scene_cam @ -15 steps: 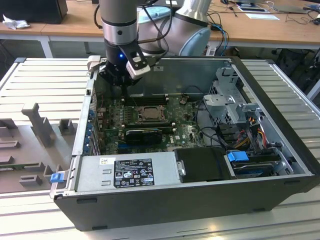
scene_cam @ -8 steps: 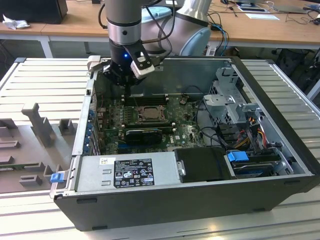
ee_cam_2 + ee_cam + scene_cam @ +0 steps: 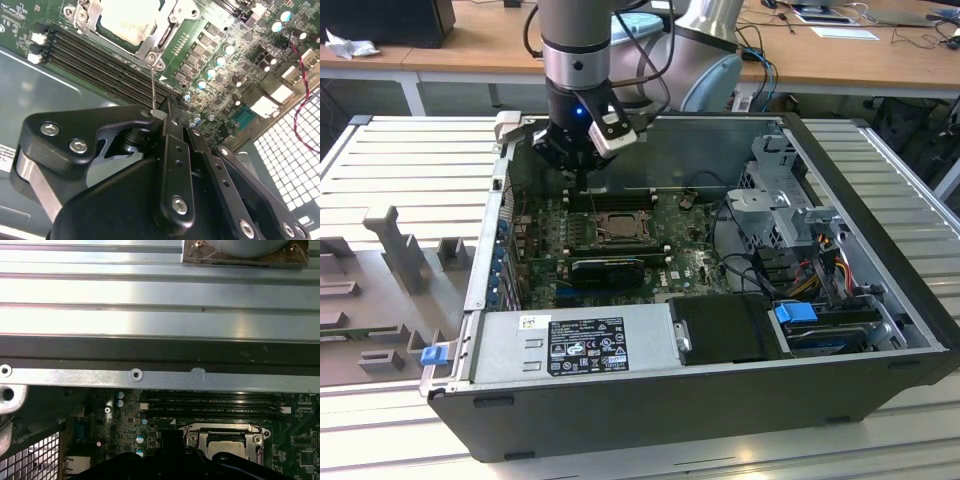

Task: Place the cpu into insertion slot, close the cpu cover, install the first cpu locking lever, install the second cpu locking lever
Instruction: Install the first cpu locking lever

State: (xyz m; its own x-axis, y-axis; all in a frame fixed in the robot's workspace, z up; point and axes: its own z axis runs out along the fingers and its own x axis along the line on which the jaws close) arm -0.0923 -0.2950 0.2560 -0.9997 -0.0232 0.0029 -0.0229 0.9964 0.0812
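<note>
In the exterior view my gripper (image 3: 578, 172) hangs inside the open computer case, just behind the insertion slot (image 3: 617, 226) on the green board. In the second wrist view the black fingers (image 3: 172, 145) are pinched together, so my gripper (image 3: 161, 118) is shut on the free end of a thin wire cpu locking lever (image 3: 152, 85). The lever rises from the socket's corner. The pale-topped cpu (image 3: 130, 20) lies in the slot. The silvery cpu cover (image 3: 150, 47) lies flat around it. The socket (image 3: 225, 437) also appears in the first wrist view.
Black memory slots (image 3: 100, 55) run beside the socket. A long black card (image 3: 608, 268), the power supply (image 3: 575, 345) and a drive cage (image 3: 785, 200) crowd the case. The perforated rear panel (image 3: 285, 150) and a red-black cable (image 3: 305, 90) are close by.
</note>
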